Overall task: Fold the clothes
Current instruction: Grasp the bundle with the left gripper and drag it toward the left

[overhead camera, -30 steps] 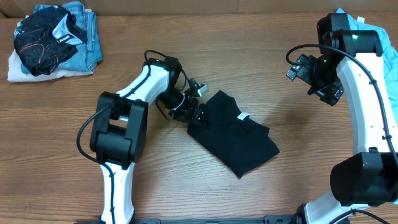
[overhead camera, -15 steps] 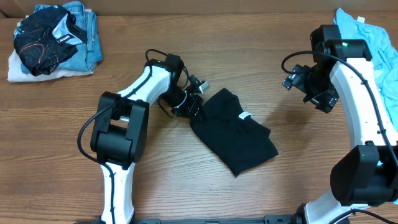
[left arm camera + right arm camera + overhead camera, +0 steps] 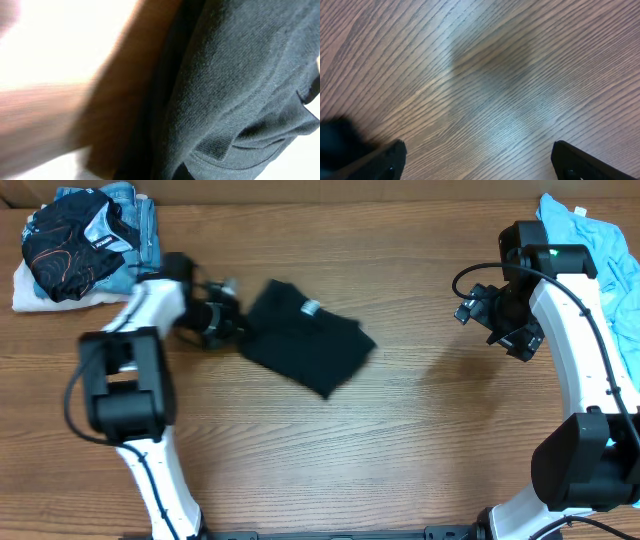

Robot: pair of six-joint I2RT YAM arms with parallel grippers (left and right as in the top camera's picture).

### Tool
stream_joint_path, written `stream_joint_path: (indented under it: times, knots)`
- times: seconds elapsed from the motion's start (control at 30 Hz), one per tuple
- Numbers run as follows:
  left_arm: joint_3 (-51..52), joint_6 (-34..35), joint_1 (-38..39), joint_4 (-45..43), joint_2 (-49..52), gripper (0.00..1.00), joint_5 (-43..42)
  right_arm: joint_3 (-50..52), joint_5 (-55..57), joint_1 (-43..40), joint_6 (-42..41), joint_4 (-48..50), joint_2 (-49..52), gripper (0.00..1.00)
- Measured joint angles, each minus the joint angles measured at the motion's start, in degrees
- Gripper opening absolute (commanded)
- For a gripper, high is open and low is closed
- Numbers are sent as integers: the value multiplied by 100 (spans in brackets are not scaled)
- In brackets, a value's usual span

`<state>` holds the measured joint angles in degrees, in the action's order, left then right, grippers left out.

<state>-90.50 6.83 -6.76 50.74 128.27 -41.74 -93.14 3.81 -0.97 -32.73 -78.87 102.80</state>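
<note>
A folded black T-shirt point(image 3: 308, 340) with a small white neck label point(image 3: 311, 307) lies on the wooden table point(image 3: 400, 440), left of centre. My left gripper point(image 3: 228, 320) is shut on the shirt's left edge. In the left wrist view the dark knit cloth point(image 3: 235, 85) fills the right side, blurred, and the fingers are hidden. A light blue T-shirt point(image 3: 590, 225) lies at the far right corner. My right gripper point(image 3: 497, 315) hovers over bare wood at the right, open, its fingertips point(image 3: 385, 160) wide apart with nothing between them.
A pile of other clothes point(image 3: 85, 245), dark and light blue over white, sits at the far left corner, just beyond the left gripper. The right arm's white links point(image 3: 585, 360) stand along the right edge.
The left gripper shut on the black shirt's edge and dragged it left and toward the back of the table. The right arm shifted slightly down, then held still.
</note>
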Motion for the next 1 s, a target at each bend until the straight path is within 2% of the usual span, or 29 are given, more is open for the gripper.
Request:
stream_joint_path:
  times: [0.03, 0.23, 0.4, 0.47, 0.5, 0.53, 0.67, 0.8, 1.0]
  knots:
    - [0, 116, -197, -17, 0, 4, 2, 0, -2, 0, -2, 9, 0, 97]
    - [0, 476, -1078, -13, 0, 33, -103, 0, -22, 0, -7, 81, 0, 97]
    - [0, 356, -1274, 55, -2, 58, -612, 0, -129, 0, -2, 155, 0, 99]
    - [4, 260, -1263, 81, -57, 75, -789, 0, -151, 0, -4, 164, 0, 100]
    - [7, 236, -1246, 81, -114, 90, -828, 0, -155, 0, -2, 166, 0, 100]
    - [15, 201, -1233, 81, -210, 100, -868, 0, -166, 0, -2, 173, 0, 100]
    - [26, 199, -1145, 87, -920, 100, -841, 0, -190, 0, -4, 170, 0, 100]
    - [24, 424, -1045, 286, -1991, 100, -308, 0, -195, 0, 0, 212, 0, 100]
    - [7, 1521, -859, 1255, -3121, 100, 1117, 7, -197, 68, -2, 337, 0, 100]
